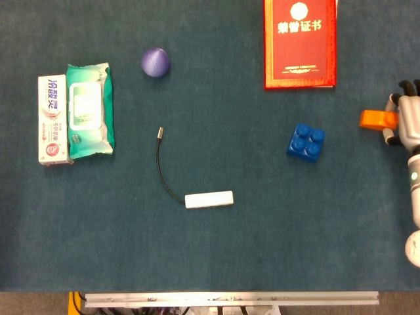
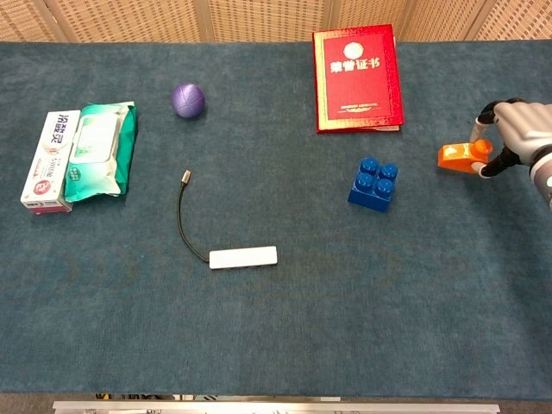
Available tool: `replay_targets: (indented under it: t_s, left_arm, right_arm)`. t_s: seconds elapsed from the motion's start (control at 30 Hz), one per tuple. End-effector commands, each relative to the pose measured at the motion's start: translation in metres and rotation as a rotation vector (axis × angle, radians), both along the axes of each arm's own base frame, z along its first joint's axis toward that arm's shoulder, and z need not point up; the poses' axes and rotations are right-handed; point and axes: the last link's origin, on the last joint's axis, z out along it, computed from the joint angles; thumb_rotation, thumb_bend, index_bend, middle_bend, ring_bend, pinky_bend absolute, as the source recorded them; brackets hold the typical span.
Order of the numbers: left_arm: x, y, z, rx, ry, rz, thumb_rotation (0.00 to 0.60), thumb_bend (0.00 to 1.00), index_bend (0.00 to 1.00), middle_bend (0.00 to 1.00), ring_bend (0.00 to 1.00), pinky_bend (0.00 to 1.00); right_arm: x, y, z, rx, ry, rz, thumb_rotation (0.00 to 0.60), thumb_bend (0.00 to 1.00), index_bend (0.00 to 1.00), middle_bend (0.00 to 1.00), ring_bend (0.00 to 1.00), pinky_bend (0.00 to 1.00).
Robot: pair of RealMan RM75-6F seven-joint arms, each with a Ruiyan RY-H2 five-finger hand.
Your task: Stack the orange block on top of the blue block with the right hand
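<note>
Right hand: at the desk's right edge, fingers curled around the orange block — gripping it.
Orange block: in the right hand, near the right edge; whether it touches the desk cannot be told.
Blue block: on the desk, studs up, apart from the orange block, toward the middle.
Left hand: seen in neither view.
Far edge: red certificate book lying flat.
Left edge: wipes pack — closed, contents hidden — touching a toothpaste box.
Elsewhere: purple ball; white adapter with its cable.
</note>
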Motion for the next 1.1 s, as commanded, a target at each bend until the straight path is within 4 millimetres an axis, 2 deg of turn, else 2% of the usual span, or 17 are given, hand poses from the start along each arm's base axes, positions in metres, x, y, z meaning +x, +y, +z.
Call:
replay_targets:
  t_s: [0.03, 0.3, 0.67, 0.87, 1.1]
  left_arm:
    - [0.0, -0.002, 0.002, -0.006, 0.007, -0.008, 0.6, 0.04, 0.51, 0.61, 0.49, 0.46]
    - [-0.005, -0.01, 0.01, -0.027, 0.031, -0.013, 0.6, 0.04, 0.51, 0.61, 0.49, 0.46]
    - [-0.006, -0.016, 0.018, -0.044, 0.032, -0.057, 0.6, 0.04, 0.51, 0.61, 0.49, 0.47]
    - [-0.011, -0.02, 0.022, -0.061, -0.004, -0.08, 0.6, 0.04, 0.53, 0.61, 0.49, 0.48]
    - [-0.016, -0.026, 0.025, -0.095, -0.018, -0.073, 0.6, 0.04, 0.53, 0.61, 0.49, 0.49]
  right_arm:
    - [0.019, 0.001, 0.012, -0.029, -0.022, 0.036, 0.6, 0.28, 0.52, 0.18, 0.08, 0.19]
    - [0.053, 0.007, 0.017, -0.049, -0.042, 0.097, 0.6, 0.28, 0.52, 0.18, 0.08, 0.19]
    - [0.091, 0.016, 0.007, -0.038, -0.071, 0.164, 0.6, 0.28, 0.52, 0.18, 0.08, 0.19]
    - [0.101, 0.02, -0.003, -0.026, -0.086, 0.174, 0.6, 0.28, 0.52, 0.18, 0.08, 0.19]
    - [0.103, 0.019, -0.017, -0.029, -0.085, 0.155, 0.6, 0.28, 0.52, 0.18, 0.08, 0.19]
